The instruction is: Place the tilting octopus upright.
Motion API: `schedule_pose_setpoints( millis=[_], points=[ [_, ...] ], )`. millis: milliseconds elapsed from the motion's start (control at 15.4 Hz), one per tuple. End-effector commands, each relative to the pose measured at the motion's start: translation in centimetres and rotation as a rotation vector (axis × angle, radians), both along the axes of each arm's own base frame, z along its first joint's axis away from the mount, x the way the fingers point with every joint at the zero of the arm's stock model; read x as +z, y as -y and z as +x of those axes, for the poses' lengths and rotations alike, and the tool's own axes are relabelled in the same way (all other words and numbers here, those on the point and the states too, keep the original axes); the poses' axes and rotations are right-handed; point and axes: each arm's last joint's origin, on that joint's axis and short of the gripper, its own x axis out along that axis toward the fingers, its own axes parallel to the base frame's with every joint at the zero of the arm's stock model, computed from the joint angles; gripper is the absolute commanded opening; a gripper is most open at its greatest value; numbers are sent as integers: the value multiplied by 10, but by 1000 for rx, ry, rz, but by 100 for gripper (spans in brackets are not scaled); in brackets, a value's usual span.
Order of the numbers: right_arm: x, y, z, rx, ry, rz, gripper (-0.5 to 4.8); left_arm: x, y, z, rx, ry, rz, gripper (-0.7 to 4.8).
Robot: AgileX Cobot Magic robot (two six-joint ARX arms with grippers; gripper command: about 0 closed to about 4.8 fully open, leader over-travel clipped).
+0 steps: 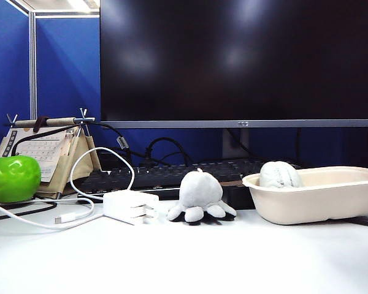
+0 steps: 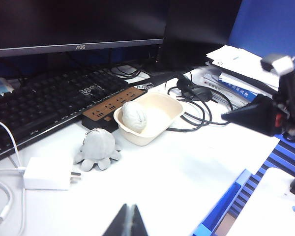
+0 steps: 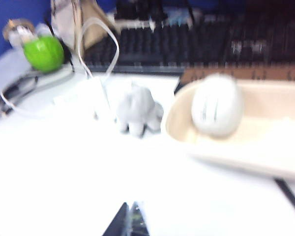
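Note:
The octopus (image 1: 201,195) is a small light-grey plush. It stands on its stubby tentacles with its head up, on the white table between a white charger and a beige bowl. It also shows in the left wrist view (image 2: 97,147) and, blurred, in the right wrist view (image 3: 136,112). My left gripper (image 2: 129,207) is shut and empty, well back from the octopus over bare table. My right gripper (image 3: 131,205) is also shut and empty, and it too is held away from the toy. Neither gripper appears in the exterior view.
A white charger (image 1: 130,205) with its cable lies left of the octopus. The beige oval bowl (image 1: 319,205) at the right holds a greyish-white lump (image 1: 279,174). Behind are a black keyboard (image 1: 165,174), a power strip (image 2: 113,105) and a large monitor (image 1: 239,61). A green apple (image 1: 12,177) sits far left.

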Motion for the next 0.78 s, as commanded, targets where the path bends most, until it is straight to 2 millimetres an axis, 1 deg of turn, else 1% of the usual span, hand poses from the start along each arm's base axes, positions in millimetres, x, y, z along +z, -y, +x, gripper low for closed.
schedule_pose_setpoints(
  millis=[65,585,780],
  points=[
    [-4,1,-1,0,-38,-24,-6,1,0,0,4,1,-13,-5],
    [-5,1,-2,0,-52,-33,-6,1,0,0,8,5,-10,-5],
    [-5,1,-2,0,-52,-33,-6,3,-2,3,87,10,-20,-5]
  ],
)
